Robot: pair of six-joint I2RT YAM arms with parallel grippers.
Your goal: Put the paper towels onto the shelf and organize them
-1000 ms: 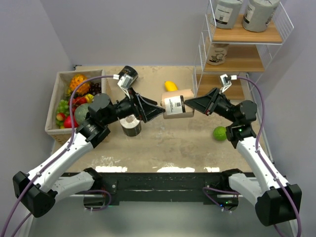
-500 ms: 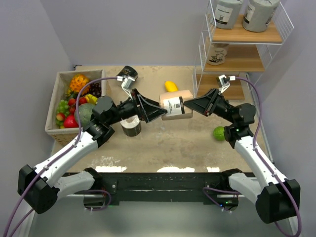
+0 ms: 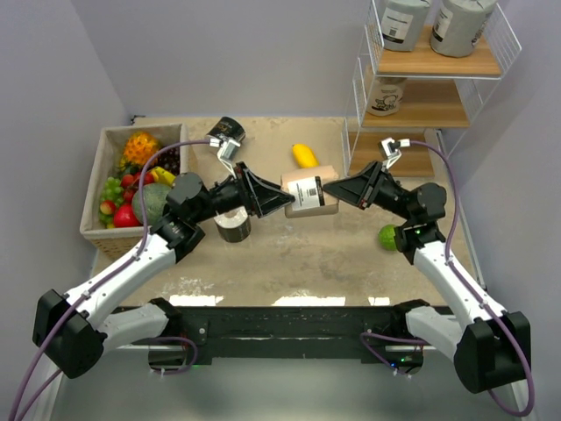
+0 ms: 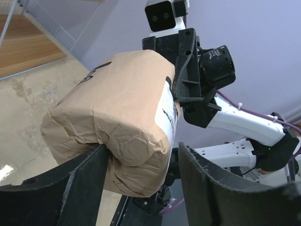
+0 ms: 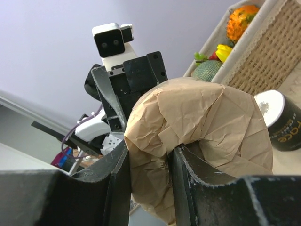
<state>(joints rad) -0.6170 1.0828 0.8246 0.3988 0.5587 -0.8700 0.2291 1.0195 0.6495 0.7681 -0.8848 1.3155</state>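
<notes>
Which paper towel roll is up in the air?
The tan roll, up between the left pincer and the right pincer. The black roll stands on the table, and the grey rolls sit on the shelf.

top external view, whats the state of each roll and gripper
tan roll: off the table, on its side between the grippers
right gripper: shut on tan roll's gathered end
left gripper: open around its other end
nearer black roll: upright on table
grey rolls: upright on the shelf's top board

Open table (image 3: 307,256) between black roll (image 3: 233,226), green fruit (image 3: 389,237)
</notes>
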